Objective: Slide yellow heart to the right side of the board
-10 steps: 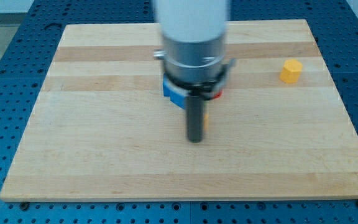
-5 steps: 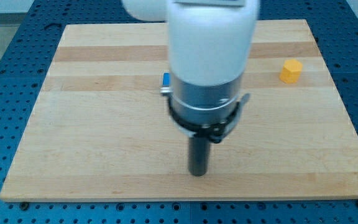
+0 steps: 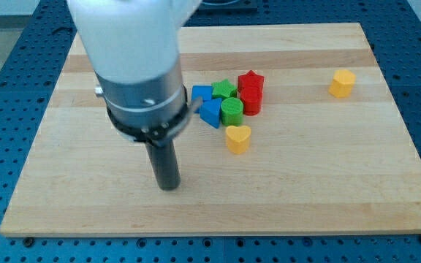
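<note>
Yellow heart [image 3: 237, 137]: near the board's [image 3: 357, 175] middle, just below the cluster, close under the green cylinder [image 3: 232, 111].
My tip [image 3: 168, 187]: down on the wood, well to the view's left of the heart and lower.
Pincer: none fitted (just a bare rod, so nothing to open or hold).
Cluster: blue blocks [image 3: 206, 104], green star [image 3: 225, 89], red blocks [image 3: 251, 92].
Far right: yellow block [image 3: 342, 82], apart.
Best approach: I'd line up level with the heart's left flank, then push straight right, centred to prevent spin.
</note>
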Available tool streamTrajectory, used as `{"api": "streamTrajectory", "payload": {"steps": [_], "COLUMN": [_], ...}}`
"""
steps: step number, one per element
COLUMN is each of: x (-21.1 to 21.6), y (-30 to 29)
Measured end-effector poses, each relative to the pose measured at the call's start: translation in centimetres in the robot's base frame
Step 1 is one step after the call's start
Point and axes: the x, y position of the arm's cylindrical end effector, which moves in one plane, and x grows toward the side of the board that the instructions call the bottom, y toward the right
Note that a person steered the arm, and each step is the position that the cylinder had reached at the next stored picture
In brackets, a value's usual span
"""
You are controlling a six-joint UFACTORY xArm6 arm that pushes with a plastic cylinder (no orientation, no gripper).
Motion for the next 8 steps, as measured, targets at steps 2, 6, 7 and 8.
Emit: {"api": "streamTrajectory", "payload": {"steps": [2,6,7,8], "x": [-5.9,-6.7,-6.6,-6.5], "y": [3.2,6.0,7.9,13.1]}}
